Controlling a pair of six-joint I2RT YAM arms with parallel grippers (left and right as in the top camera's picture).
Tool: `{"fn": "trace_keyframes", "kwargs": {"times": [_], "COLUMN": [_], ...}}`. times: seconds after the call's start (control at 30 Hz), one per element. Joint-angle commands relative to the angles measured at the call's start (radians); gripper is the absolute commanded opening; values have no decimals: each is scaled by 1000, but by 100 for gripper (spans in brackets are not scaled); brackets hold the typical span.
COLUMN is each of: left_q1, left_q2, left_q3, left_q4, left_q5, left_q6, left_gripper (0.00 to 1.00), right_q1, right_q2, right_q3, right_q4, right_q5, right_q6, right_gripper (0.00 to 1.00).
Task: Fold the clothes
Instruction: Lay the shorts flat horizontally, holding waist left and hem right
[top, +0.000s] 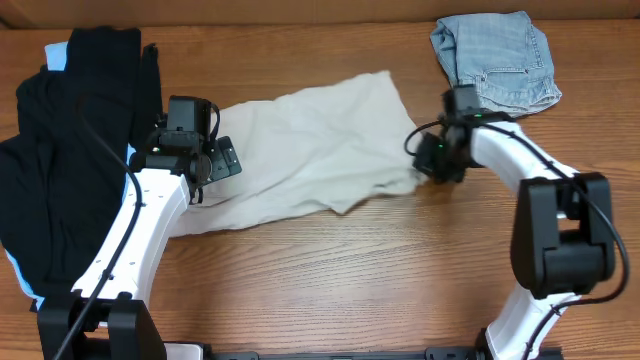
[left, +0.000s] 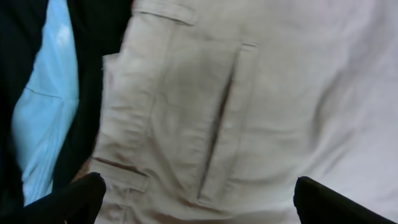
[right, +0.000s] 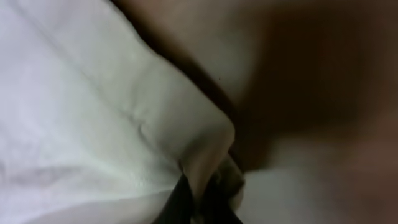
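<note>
Beige shorts (top: 310, 150) limp, light. I saw right gripper (top: 430, 165) pinching their corner; left gripper (top: 212, 160) spread above pocket (left: 221, 118). Judged waistband the best hold.

Black cloth (left: 99, 31) borders beige shorts (left: 261, 106) (pocket slit showing).

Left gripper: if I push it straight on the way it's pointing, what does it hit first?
Most likely the beige shorts, around the pocket slit. The left gripper is open and points straight at that cloth. How far off it is remains unclear.
</note>
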Motion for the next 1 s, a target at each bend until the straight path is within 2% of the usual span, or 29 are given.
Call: {"fn": "trace_keyframes", "kwargs": {"times": [0.0,0.17,0.27,0.47,0.5,0.53,0.6,0.63,0.7,0.8,0.97], "left_q1": [2,2,2,3,4,7,21,32,62,117,203], "left_q2": [-16,-15,-13,-11,-11,-11,-11,-11,-11,-11,-6], "left_q3": [18,18,18,17,17,17,17,17,18,18,17], "left_q4": [-3,-8,-21,-74,-80,-82,-80,-76,-70,-63,-1], "left_q5": [47,93,101,100,100,97,92,92,97,148,397], "left_q6": [15,16,20,109,134,164,223,236,239,253,455], "left_gripper": [100,100,100,100,100,100,100,100,100,100,100], "right_q1": [-109,-229,-249,-251,-251,-251,-251,-251,-251,-251,-224], "right_q2": [-65,-168,-226,-389,-422,-447,-484,-494,-502,-498,-486], "right_q3": [-8,-8,-8,-8,-8,-8,-8,-8,-8,-8,-8], "right_q4": [-95,-313,-387,-480,-488,-491,-490,-488,-483,-464,-352], "right_q5": [31,-15,-16,-11,-1,9,31,33,29,25,-54], "right_q6": [74,58,27,-21,-29,-40,-70,-85,-124,-148,-264], "right_gripper": [4,4,4,5,9,18,76,93,97,96,90]}}
